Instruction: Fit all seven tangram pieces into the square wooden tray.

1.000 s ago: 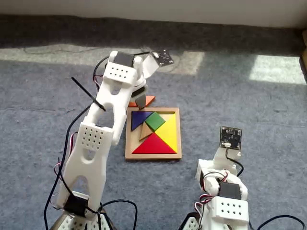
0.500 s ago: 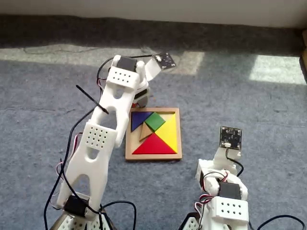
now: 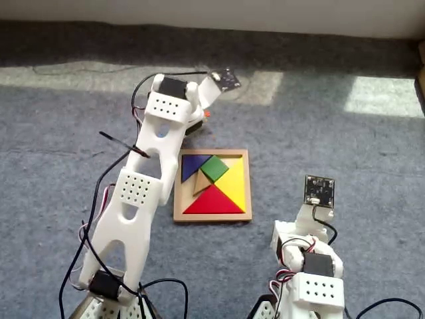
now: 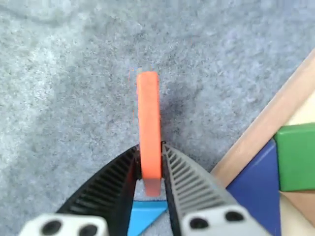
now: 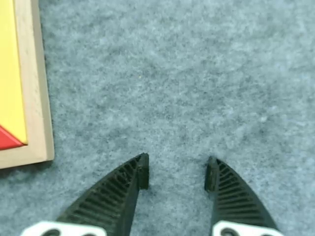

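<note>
The square wooden tray lies mid-table with blue, green, yellow, red and tan pieces in it. My left gripper hovers beyond the tray's far left corner. It is shut on an orange piece, held on edge above the carpet. A sliver of that orange piece peeks out by the arm. A light-blue piece lies on the carpet under the left gripper. The tray's corner is close beside it. My right gripper stands open over bare carpet near the tray rim.
Grey carpet covers the whole table. The left arm's white links stretch along the tray's left side. The right arm sits folded at the front right. Open carpet lies right of the tray and beyond it.
The orange piece lay flat on the carpet by the tray's far edge. The left gripper has closed on it, shifting a little farther from the tray. The right arm stayed still.
</note>
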`<state>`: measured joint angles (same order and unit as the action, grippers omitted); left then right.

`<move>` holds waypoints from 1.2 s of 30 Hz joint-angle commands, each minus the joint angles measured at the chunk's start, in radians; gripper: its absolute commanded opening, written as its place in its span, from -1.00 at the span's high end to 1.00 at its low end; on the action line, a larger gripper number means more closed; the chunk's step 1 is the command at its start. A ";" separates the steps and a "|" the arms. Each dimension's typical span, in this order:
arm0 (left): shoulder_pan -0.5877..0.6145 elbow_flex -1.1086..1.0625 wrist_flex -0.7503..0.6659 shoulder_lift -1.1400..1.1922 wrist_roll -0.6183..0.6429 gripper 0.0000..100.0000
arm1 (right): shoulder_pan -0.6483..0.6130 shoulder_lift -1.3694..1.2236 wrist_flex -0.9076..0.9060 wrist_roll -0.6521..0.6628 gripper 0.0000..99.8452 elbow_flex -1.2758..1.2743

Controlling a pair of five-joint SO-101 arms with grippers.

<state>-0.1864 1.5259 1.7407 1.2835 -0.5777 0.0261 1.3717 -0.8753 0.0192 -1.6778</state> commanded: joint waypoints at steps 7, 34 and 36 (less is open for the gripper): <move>-0.008 0.099 0.028 -0.045 0.149 0.99 | 0.022 -0.001 0.028 0.009 0.60 -0.016; -0.116 -1.279 -0.107 -1.032 0.465 0.99 | 0.022 -0.001 0.028 0.009 0.60 -0.016; -0.116 -1.362 -0.166 -1.050 0.482 0.99 | 0.022 -0.001 0.028 0.009 0.60 -0.016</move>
<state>-0.2862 0.2463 1.6517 0.3015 -0.1250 0.0261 1.3717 -0.8753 0.0192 -1.6778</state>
